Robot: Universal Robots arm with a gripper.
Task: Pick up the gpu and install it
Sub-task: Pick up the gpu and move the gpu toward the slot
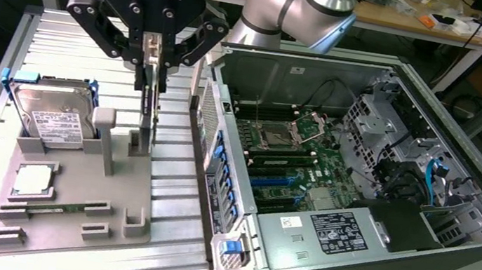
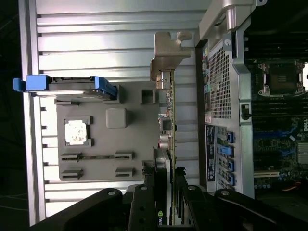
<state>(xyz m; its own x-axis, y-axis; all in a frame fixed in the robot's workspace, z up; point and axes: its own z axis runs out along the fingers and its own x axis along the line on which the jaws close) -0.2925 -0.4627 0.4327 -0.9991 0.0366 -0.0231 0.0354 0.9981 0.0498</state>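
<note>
The gpu (image 1: 149, 104) is a thin dark card standing on edge over the grey parts holder (image 1: 120, 185), to the exterior view's left of the open computer case (image 1: 259, 74). My gripper (image 1: 150, 58) comes down from above and is shut on the card's top edge. The card's lower edge is at the holder's upright slot; I cannot tell whether it still sits in it. In the wrist view the gpu (image 2: 169, 115) is seen edge-on between my fingertips (image 2: 160, 168), with its silver bracket (image 2: 166, 55) at the far end, next to the case's rear panel (image 2: 219, 82).
The holder also carries a hard drive (image 1: 53, 112) in a blue-cornered frame, a processor chip (image 1: 31, 180) and a memory stick (image 1: 56, 208). The case lies open with the motherboard (image 1: 289, 163) and its slots exposed. A ribbed metal table (image 1: 66, 32) lies under everything.
</note>
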